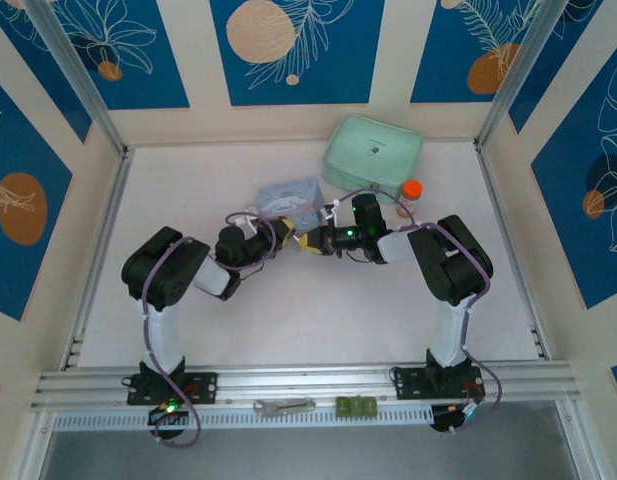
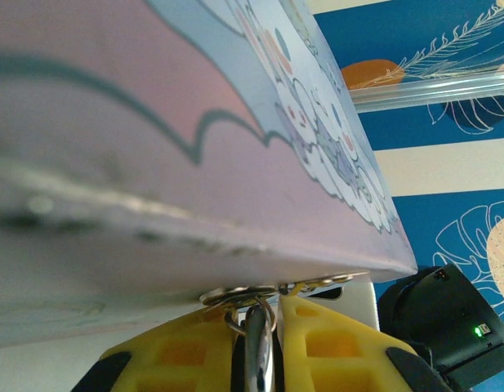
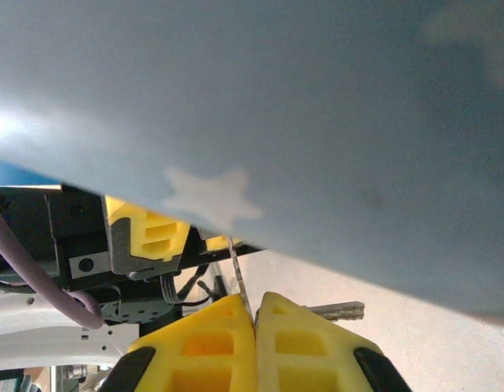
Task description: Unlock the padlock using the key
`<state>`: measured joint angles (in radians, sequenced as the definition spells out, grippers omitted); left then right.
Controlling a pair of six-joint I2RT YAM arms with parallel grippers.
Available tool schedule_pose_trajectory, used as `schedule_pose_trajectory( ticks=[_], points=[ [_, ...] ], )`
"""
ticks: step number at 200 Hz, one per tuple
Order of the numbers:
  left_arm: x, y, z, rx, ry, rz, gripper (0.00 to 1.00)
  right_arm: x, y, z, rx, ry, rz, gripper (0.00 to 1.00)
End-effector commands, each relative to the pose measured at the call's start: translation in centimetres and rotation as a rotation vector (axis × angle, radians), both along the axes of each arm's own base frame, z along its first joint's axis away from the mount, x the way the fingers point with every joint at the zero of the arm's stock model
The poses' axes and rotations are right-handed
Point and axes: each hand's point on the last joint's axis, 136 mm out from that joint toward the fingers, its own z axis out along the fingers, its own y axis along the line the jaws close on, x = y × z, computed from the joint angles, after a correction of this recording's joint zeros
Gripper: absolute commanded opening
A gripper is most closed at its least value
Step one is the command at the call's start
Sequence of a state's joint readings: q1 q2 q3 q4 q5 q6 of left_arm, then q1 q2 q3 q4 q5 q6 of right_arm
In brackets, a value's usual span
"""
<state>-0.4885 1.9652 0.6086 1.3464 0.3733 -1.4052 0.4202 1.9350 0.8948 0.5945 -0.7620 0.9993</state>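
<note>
Both grippers meet at the table's middle, just in front of a pale blue tin [image 1: 288, 200]. My left gripper [image 1: 284, 235] [image 2: 260, 314] is shut on the padlock [image 2: 261, 351]. The padlock shows as a shiny metal edge between the yellow fingers, and its thin shackle loop [image 2: 235, 320] sits against the tin's front side. My right gripper [image 1: 311, 243] [image 3: 256, 304] is shut on the key [image 3: 238, 273], a thin blade seen edge-on that rises toward the left gripper's yellow finger [image 3: 149, 233]. A second toothed key [image 3: 337, 310] sticks out to the right of the fingers.
The tin [image 2: 194, 122] [image 3: 317, 122] looms close over both wrist cameras. A mint green box [image 1: 373, 155] and an orange-capped bottle [image 1: 412, 192] stand behind the right arm. A silver wrench-like tool [image 1: 285, 406] and a small green part [image 1: 356, 406] lie on the front rail.
</note>
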Motion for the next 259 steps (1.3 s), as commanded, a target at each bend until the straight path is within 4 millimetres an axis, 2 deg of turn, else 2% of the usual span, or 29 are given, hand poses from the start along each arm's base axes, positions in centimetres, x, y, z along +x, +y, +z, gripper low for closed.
schedule_pose_trajectory(
  ticks=[1, 41, 76, 126, 190, 259],
  points=[
    [-4.0, -3.6, 1.4, -0.032, -0.055, -0.214, 0.00, 2.4, -0.1, 1.6, 0.017, -0.121, -0.064, 0.00],
    [-1.9, -2.2, 1.6, -0.019, -0.084, -0.135, 0.00, 1.0, -1.0, 0.4, -0.001, -0.094, -0.066, 0.00],
    [-1.1, -1.7, 1.1, -0.010, -0.081, -0.105, 0.00, 0.0, -1.6, 0.1, -0.003, -0.082, -0.063, 0.00],
    [-0.9, -1.7, 1.2, -0.009, -0.085, -0.099, 0.00, -0.6, -1.8, 0.5, 0.011, -0.083, -0.060, 0.00],
    [-1.0, -1.9, 1.7, -0.015, -0.096, -0.105, 0.00, -2.8, -0.6, -0.1, 0.007, -0.068, -0.018, 0.00],
    [-1.2, -1.7, 1.4, -0.009, -0.091, -0.104, 0.00, -2.6, -0.1, 0.6, 0.023, -0.091, -0.015, 0.00]
  ],
)
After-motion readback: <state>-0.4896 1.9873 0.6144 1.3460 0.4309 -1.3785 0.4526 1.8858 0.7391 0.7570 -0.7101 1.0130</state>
